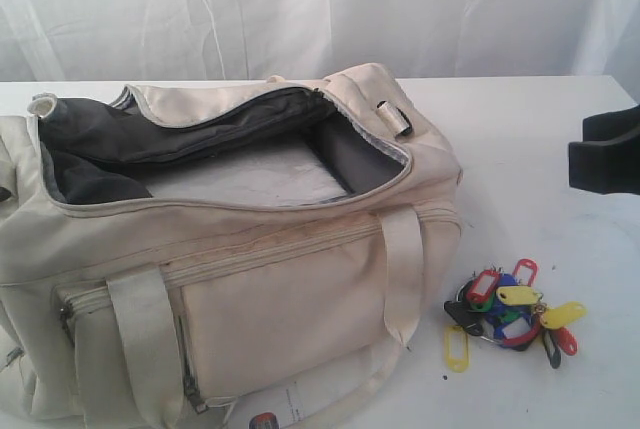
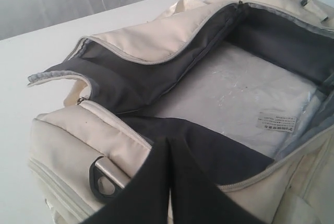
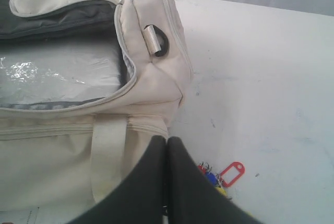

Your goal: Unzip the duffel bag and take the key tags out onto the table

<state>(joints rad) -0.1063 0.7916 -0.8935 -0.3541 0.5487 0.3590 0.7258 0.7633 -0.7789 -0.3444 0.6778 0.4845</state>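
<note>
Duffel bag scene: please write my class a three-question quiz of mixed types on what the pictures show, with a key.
1. True or false: the duffel bag is zipped shut.
2. Multiple choice: where do the key tags lie? A) inside the bag; B) on the table beside the bag; C) hanging on a strap.
3. Fill in: in its wrist view, the right gripper holds nothing and its jaws are ____.
Key: 1 false; 2 B; 3 shut.

Plain matte-black tapered jaws
</note>
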